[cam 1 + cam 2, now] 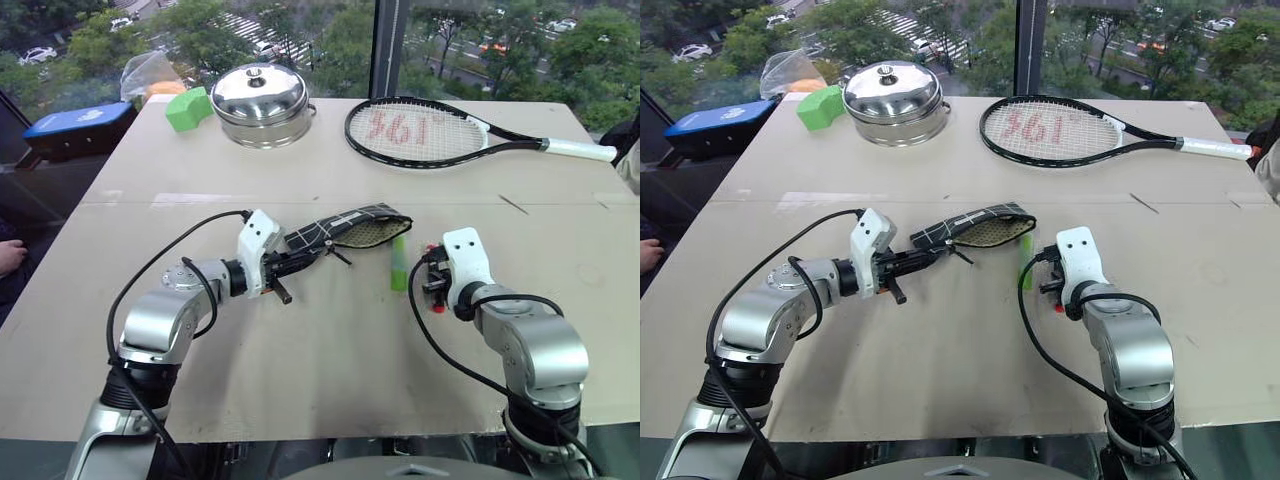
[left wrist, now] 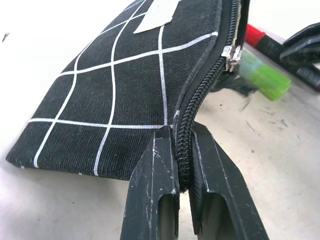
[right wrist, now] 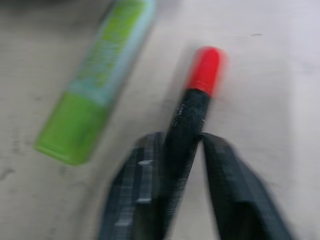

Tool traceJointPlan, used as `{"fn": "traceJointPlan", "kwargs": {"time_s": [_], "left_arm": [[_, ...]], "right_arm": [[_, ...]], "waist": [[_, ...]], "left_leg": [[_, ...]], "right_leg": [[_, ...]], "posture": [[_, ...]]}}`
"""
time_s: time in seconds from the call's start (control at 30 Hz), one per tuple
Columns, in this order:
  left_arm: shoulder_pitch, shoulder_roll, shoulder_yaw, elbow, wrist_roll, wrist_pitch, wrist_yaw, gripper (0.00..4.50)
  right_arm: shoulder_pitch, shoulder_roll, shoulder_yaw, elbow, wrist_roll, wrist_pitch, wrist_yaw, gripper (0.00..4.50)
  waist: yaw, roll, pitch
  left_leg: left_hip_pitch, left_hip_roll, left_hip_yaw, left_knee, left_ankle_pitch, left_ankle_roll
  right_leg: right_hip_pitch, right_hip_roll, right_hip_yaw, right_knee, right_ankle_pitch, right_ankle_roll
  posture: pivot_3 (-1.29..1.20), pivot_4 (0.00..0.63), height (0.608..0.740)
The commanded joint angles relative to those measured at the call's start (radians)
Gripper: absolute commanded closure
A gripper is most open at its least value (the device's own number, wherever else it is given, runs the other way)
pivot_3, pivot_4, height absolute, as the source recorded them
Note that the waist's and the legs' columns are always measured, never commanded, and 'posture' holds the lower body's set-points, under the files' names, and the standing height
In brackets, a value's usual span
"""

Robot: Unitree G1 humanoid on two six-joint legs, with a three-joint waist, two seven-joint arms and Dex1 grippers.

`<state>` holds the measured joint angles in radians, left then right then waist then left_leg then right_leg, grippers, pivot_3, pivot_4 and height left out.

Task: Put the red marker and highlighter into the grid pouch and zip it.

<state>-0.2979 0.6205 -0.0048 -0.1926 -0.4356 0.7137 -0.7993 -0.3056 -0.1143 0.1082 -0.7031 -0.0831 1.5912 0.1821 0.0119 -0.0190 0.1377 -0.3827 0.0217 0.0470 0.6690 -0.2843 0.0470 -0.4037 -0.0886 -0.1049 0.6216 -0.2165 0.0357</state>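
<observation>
In the left eye view, nearest the lens at the lower left of the frame, the left hand [image 1: 290, 262] is clamped on the near edge of the grid pouch [image 1: 345, 227], which lies at the middle of the frame on the desk [image 1: 330, 370] with its mouth gaping toward the right and its pale lining showing. At the lower right, the right hand [image 1: 432, 280] is closed around the red marker [image 1: 437, 305], whose red tip peeks out below the fingers. The highlighter [image 1: 399, 264] lies on the desk between the pouch mouth and the right hand, just left of that hand. Along the upper part of the frame stand a green block [image 1: 187, 108] at the upper left, a lidded steel pot [image 1: 261, 104] beside it, and a tennis racket [image 1: 440, 132] at the upper right.

In the left wrist view, the two black fingers [image 2: 152, 200] rise from the bottom centre and pinch the pouch's zipper seam between them. The black fabric with white grid lines fills the upper left; the zipper pull [image 2: 232, 52] sits at the upper right, with the green highlighter and a red marker tip beyond it.

In the right wrist view, the fingers [image 3: 132, 200] at the bottom centre grip the marker's dark body, its red cap pointing to the upper right. The highlighter lies slantwise at the upper left, apart from the marker.
</observation>
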Motion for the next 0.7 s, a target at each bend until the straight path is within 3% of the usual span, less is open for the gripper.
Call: {"fn": "traceJointPlan", "kwargs": {"time_s": [0.03,0.33,0.37,0.4,0.6,0.67,0.7], "left_arm": [[-0.002,0.003,0.023,-0.053,-0.017,-0.003,0.007,4.50],[0.005,-0.009,0.016,-0.059,-0.016,-0.008,0.017,4.50],[0.006,-0.010,0.015,-0.059,-0.015,-0.009,0.018,4.50],[0.007,-0.011,0.014,-0.059,-0.015,-0.010,0.019,4.50],[0.006,-0.016,0.010,-0.058,-0.012,-0.011,0.021,4.50],[0.008,-0.016,0.010,-0.059,-0.011,-0.011,0.020,4.50],[0.008,-0.015,0.010,-0.060,-0.011,-0.011,0.020,4.50]], "right_arm": [[0.029,0.001,-0.028,0.022,0.011,0.023,-0.020,4.45],[0.038,-0.009,-0.044,-0.006,0.068,0.023,-0.008,4.45],[0.037,0.005,-0.055,-0.006,0.074,0.023,-0.009,3.97],[0.035,0.016,-0.062,-0.003,0.080,0.023,-0.011,3.81],[0.051,0.019,-0.032,0.049,0.084,0.023,-0.049,1.02],[0.059,0.011,-0.022,0.057,0.087,0.023,-0.057,1.13],[0.061,0.007,-0.018,0.058,0.086,0.023,-0.062,1.38]], "waist": [[0.001,0.000,0.000],[0.001,0.001,0.000],[0.001,0.001,0.000],[0.001,0.001,0.000],[-0.001,0.002,0.001],[-0.003,0.002,0.001],[-0.003,0.002,0.001]], "left_leg": [[0.000,0.000,0.000,0.000,0.000,0.000],[0.000,0.000,-0.001,-0.001,0.000,0.000],[0.000,0.000,-0.001,-0.001,0.000,0.000],[0.000,0.000,-0.001,-0.001,0.000,0.000],[-0.001,0.000,0.000,-0.001,0.000,0.000],[0.000,0.001,0.000,-0.002,0.000,0.000],[0.000,0.001,0.000,-0.002,-0.001,0.002]], "right_leg": [[0.000,0.000,0.000,0.000,-0.001,0.001],[0.000,0.001,0.000,0.001,0.001,-0.001],[0.000,0.000,0.000,0.001,0.001,-0.001],[0.000,0.000,0.000,0.001,0.001,-0.001],[0.000,0.001,0.000,0.000,0.001,-0.001],[0.000,0.001,0.000,0.000,0.001,-0.001],[0.000,0.001,0.000,0.000,0.000,-0.001]], "posture": [[0.00,0.150,0.740],[0.00,0.150,0.740],[0.00,0.150,0.740],[0.00,0.150,0.740],[0.00,0.150,0.740],[0.00,0.150,0.740],[0.00,0.150,0.740]]}}
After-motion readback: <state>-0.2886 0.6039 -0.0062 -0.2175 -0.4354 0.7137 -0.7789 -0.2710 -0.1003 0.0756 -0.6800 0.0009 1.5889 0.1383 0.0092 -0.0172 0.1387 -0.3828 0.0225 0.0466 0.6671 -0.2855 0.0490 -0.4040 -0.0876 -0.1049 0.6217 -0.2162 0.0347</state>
